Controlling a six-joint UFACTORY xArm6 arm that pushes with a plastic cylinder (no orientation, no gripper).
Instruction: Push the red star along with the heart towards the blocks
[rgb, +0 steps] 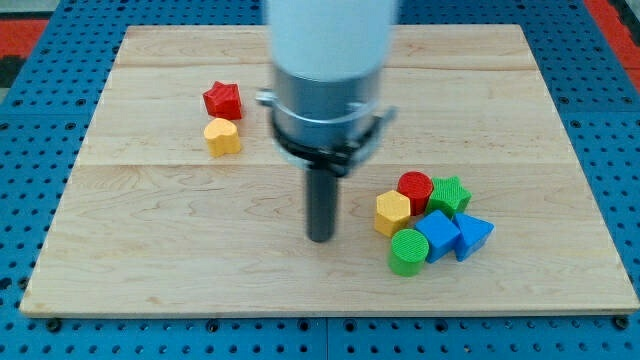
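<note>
The wooden desk (560, 120) is being occupied by a cluster at the view's right — blue cube (437, 235), blue triangle (473, 236), red cylinder (415, 188), green star (450, 194), yellow hexagon (392, 213), green cylinder (408, 251). The tool — my tip (320, 238) — is being held left of that cluster, clamped on nothing, well apart from the red star (222, 99) touching the yellow heart (223, 137) at upper left.

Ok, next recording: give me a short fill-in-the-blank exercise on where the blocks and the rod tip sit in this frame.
1. The red star sits just above the yellow ____, toward the view's left.
2. My tip lies between that pair and the cluster, touching ____ block.
3. In the cluster at the view's right, the green cylinder is the block nearest the view's ____.
4. The yellow hexagon sits at the cluster's ____ edge.

Missing words: heart; no; bottom; left
</note>
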